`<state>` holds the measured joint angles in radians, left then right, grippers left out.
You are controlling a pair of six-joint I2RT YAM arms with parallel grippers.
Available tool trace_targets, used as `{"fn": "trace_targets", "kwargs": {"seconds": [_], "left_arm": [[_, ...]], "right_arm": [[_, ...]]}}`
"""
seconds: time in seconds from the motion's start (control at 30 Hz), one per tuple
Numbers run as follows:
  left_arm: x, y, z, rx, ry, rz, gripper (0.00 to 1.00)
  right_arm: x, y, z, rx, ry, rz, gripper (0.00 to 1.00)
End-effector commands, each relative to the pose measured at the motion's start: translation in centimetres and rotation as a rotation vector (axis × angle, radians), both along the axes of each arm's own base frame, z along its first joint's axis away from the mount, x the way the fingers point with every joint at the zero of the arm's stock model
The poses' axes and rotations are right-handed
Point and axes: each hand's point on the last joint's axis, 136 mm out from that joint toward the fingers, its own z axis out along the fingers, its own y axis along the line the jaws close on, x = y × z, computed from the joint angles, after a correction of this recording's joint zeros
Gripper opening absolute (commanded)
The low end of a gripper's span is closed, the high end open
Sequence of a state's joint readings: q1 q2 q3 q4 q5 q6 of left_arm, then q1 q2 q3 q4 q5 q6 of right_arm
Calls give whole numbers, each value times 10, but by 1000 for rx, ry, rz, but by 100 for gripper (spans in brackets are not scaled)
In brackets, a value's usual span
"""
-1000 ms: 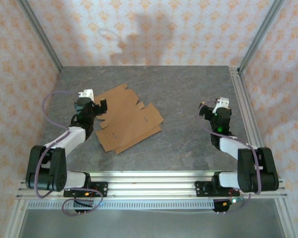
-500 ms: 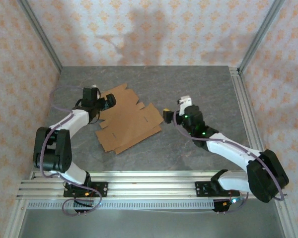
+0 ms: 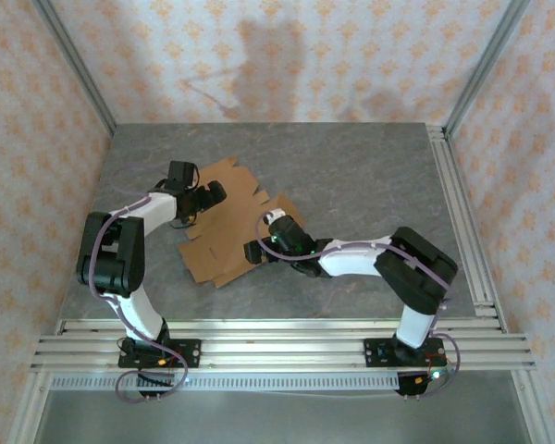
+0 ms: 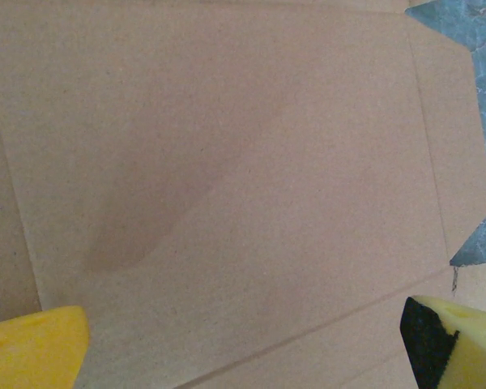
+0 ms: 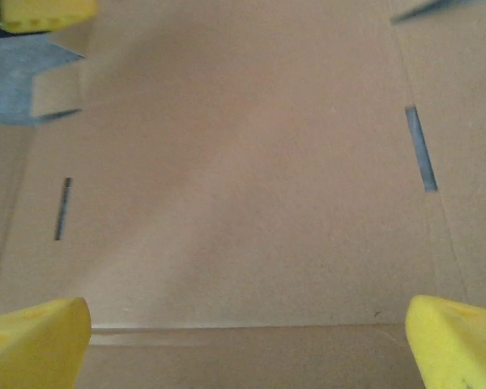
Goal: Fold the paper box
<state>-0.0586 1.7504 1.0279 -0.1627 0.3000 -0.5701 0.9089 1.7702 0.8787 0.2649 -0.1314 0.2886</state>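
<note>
Brown corrugated cardboard, the paper box (image 3: 236, 227), lay unfolded and flat on the grey worktop (image 3: 379, 166), left of centre. In the top external camera both arms bent inward over it and covered parts of the sheet. The left end effector (image 3: 208, 194) sat over its far left portion and the right end effector (image 3: 255, 250) over its near right edge. At that size the fingers were small dark shapes, so neither their spread nor any contact with the board could be read there.

The left wrist camera gave what the overhead one could not. Its two yellow fingertips (image 4: 32, 348) were cut off at the bottom corners and set wide apart, with only the cardboard lying beyond them. Crease lines ran across the panel. A side flap ended in an angled edge at the right, where slivers of worktop showed. Whether the tips touched the board could not be told.

The right wrist camera showed the same wide spread: yellow fingertips (image 5: 32, 340) at both lower corners, clasping nothing, with a fold line running between them. Two thin slots (image 5: 419, 148) cut through the panel, one on each side. A notch of worktop showed at upper left. A yellow block (image 5: 44, 12), clipped by the top edge, was too cropped to identify.
</note>
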Motion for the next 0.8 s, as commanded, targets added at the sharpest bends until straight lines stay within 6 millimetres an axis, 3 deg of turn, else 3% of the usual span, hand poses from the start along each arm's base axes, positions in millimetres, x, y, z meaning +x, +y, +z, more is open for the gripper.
{"fn": "trace_targets", "kwargs": {"seconds": [0.0,0.43,0.6,0.77], "left_arm": [[-18,0,-9,-24,54,31,100],[-96,-15,-24,-83,128,29,100],[-123,-37,-21,-121,140,-6,100],[-139,-75,-12,-152,130,-92,100]], "right_arm": [[12,-3,-5,26,75,-87,99],[59,-79,-47,-68,237,-278,99],[93,-99,-52,-80,271,-328,99],[127,-110,-52,-100,300,-351,99]]}}
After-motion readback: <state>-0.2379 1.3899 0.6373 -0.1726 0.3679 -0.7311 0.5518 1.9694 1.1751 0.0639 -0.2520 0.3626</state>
